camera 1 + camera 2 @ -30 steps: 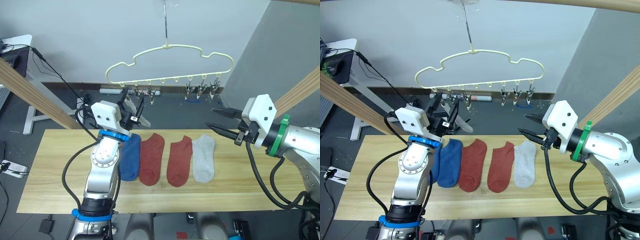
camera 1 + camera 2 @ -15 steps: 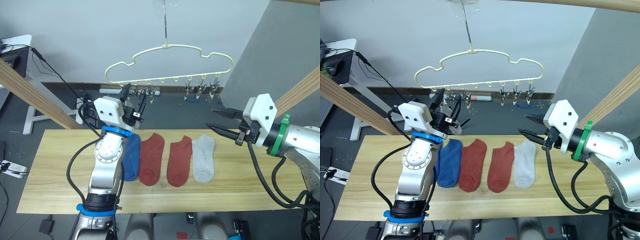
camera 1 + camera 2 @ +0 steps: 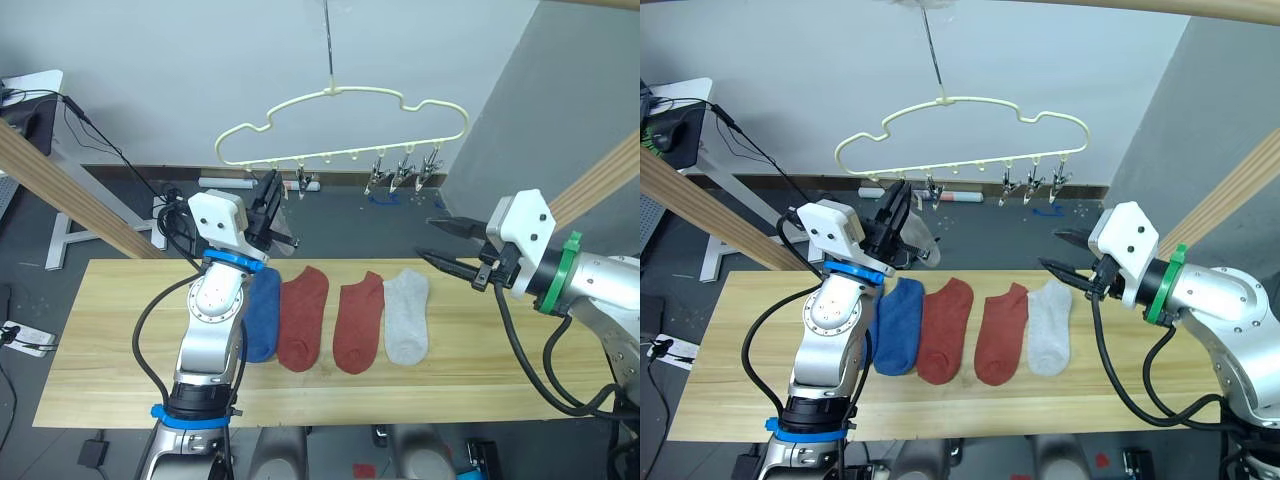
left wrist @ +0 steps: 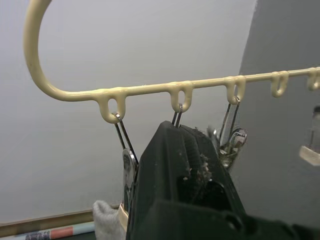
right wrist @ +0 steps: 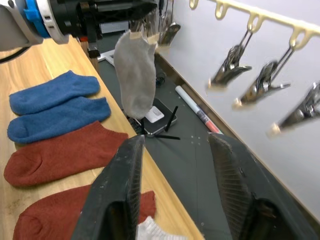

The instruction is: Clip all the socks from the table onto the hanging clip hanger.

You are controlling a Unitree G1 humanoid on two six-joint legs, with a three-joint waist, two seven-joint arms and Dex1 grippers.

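Observation:
The pale-yellow clip hanger [image 3: 340,125] hangs above the table's far edge, its metal clips [image 3: 405,172] along the lower bar. My left gripper [image 3: 268,203] is raised at the hanger's left clips [image 4: 127,165], shut on one of them, and a light grey sock [image 5: 135,75] dangles from the clips. On the table [image 3: 100,340] lie, in a row, blue socks [image 3: 260,315], two rust-red socks [image 3: 303,318] [image 3: 358,322] and a light grey sock [image 3: 407,316]. My right gripper [image 3: 432,243] hovers open above the table, to the right of the row, holding nothing.
Thick wooden poles slant at the left [image 3: 60,180] and the right [image 3: 600,180] of the table. Behind the table are a white desk [image 3: 40,100], cables and small items on the dark floor. Bare planks stretch on both sides of the sock row.
My left gripper has shifted slightly and has shut on one of the left clips. The hanger has swung a little to the right. The right arm has stayed put.

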